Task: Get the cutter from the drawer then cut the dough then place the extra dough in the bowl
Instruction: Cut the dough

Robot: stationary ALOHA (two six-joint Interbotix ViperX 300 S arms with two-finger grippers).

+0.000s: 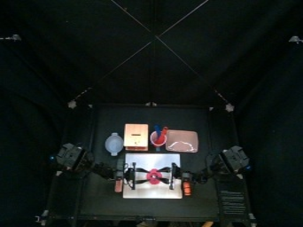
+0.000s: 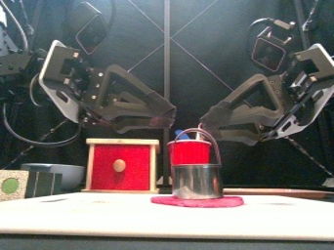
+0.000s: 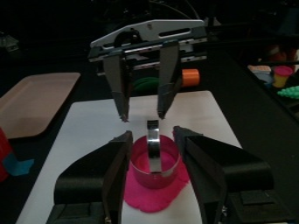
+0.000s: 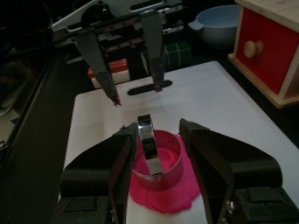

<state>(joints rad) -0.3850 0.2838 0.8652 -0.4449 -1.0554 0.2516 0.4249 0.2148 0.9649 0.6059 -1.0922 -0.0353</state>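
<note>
Metal cutter (image 3: 156,156) upright on pink dough disc (image 3: 152,194), centre of white cutting board (image 3: 82,131). Left gripper (image 3: 152,136): jaws spread, flanking cutter. Right gripper (image 4: 156,127): jaws likewise spread, from opposite side. Blue-grey bowl (image 1: 113,143) behind board.

Nothing here that I can read.
I find no letter, number or mark that I can make out on the cutter (image 2: 198,182), the dough (image 2: 196,202) under it, the red drawer front (image 2: 104,154) or the white cutting board (image 3: 211,122).
</note>
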